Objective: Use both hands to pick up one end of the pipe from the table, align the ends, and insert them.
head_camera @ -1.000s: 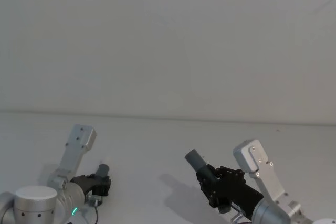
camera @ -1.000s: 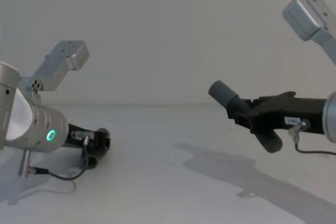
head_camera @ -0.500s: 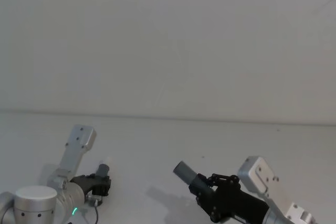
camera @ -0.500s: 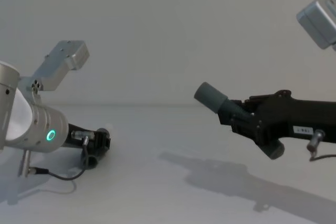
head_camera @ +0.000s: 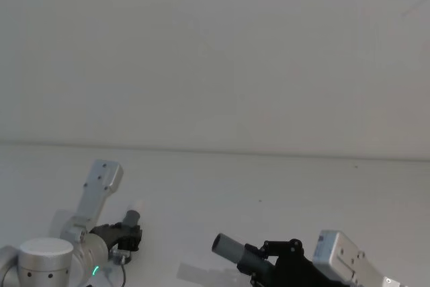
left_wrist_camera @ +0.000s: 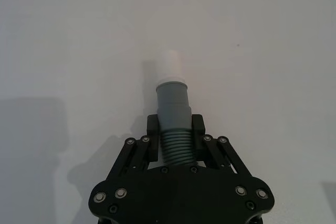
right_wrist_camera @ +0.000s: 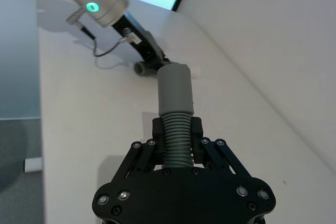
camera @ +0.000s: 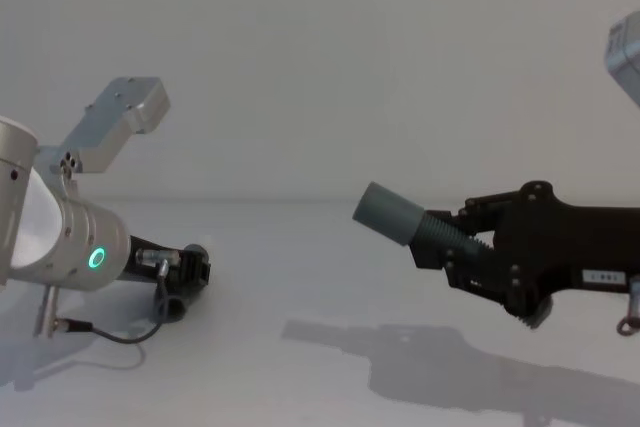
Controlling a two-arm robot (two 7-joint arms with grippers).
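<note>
Off-white table and a bare pale wall frame two arms that face each other.

At left, the left gripper sits low, close over the table, just ahead of the arm's green ring. From the chest its black body hides most of what it carries. Whether that load touches the table cannot be told. The left wrist view gives the detail: the fingers are pinched in on the ribbed middle of the plug piece. Its white tip juts out past them above the table. From the head the tip is a small pale stub beyond the grey sleeve, pointing forward and a little to the right.

At right, the right gripper hangs well clear of the table, its shadow spread below. It is clamped on the ribs of the socket piece. The smooth grey sleeve sticks out leftward and slightly up, toward the left arm. The mouth is turned so that its opening is hard to make out. A bit of grey under the gripper's body looks like the piece's back end, mostly hidden. The head view cuts this gripper off at the bottom edge, leaving the sleeve and part of the black body. The right wrist view looks along the sleeve to the left gripper farther off; sleeve and white tip overlap there. From the chest the two pieces are well apart, with bare table between them.
</note>
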